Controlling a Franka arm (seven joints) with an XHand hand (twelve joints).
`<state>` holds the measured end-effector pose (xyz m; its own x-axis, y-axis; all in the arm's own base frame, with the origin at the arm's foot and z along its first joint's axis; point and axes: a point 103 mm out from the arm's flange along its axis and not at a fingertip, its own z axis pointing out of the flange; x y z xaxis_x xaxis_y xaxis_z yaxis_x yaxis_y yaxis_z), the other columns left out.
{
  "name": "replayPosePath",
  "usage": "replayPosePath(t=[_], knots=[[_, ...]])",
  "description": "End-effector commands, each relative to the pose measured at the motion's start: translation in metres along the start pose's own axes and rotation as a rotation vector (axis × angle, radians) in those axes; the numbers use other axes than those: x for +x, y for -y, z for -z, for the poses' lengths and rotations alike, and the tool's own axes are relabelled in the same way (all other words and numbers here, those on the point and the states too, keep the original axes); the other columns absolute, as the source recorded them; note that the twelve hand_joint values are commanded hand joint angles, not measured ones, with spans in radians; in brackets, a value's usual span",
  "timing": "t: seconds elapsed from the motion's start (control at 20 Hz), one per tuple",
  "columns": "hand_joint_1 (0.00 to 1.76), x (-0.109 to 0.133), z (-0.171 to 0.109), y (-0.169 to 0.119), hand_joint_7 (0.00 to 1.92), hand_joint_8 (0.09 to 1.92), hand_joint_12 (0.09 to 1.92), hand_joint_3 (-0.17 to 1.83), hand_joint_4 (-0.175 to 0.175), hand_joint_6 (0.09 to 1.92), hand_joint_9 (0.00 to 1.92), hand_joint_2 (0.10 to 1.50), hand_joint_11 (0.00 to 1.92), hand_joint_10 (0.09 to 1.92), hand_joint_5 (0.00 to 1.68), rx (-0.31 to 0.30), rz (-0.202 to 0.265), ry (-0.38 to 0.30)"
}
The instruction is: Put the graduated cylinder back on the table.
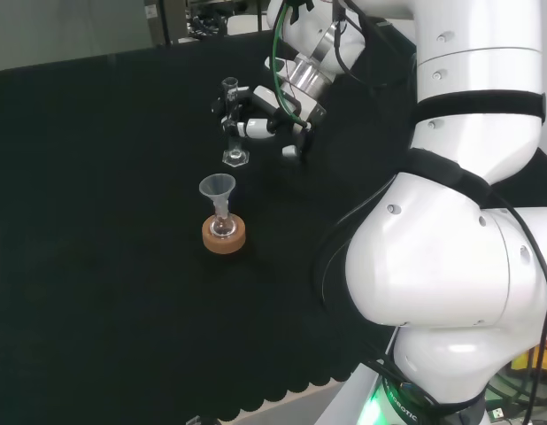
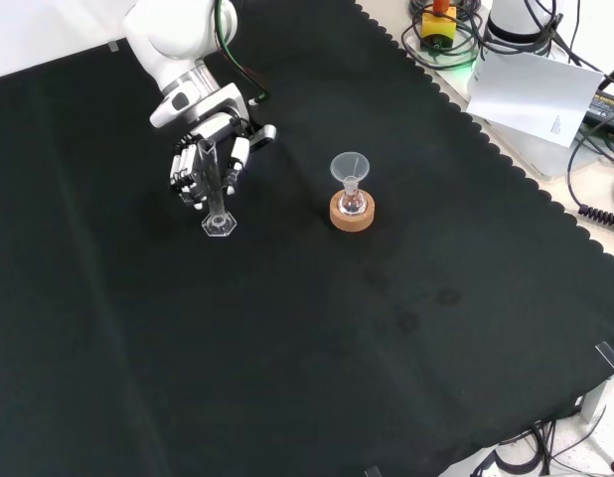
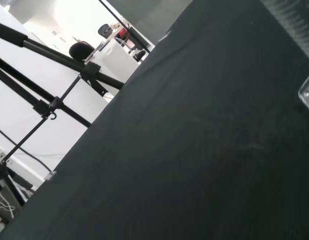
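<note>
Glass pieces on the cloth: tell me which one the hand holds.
The graduated cylinder with the hexagonal foot; the hand is curled round it. The flask stands apart on its cork ring, funnel on top.

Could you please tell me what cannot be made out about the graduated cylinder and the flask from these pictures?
- Graduated cylinder: head and front views leave it unclear whether its base touches the cloth.
- Its middle: covered by the robot hand in the front view.
- Its marks and any contents: too small, clear glass.
- Flask on the cork ring under the funnel: contents unreadable.
</note>
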<state>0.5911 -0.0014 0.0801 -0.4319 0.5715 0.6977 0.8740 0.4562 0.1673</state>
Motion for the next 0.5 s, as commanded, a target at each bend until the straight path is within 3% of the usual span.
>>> replayPosePath(t=[0.05,0.5], knots=[[1.00,0.004,0.015,-0.003,0.56,0.58,1.24,-0.17,-0.021,0.67,0.98,1.10,0.54,0.09,0.59,-0.034,-0.025,0.027],[0.97,0.015,0.047,-0.002,0.31,0.64,1.30,-0.17,-0.047,0.47,0.81,1.06,0.37,0.09,0.41,-0.032,-0.090,0.131]])
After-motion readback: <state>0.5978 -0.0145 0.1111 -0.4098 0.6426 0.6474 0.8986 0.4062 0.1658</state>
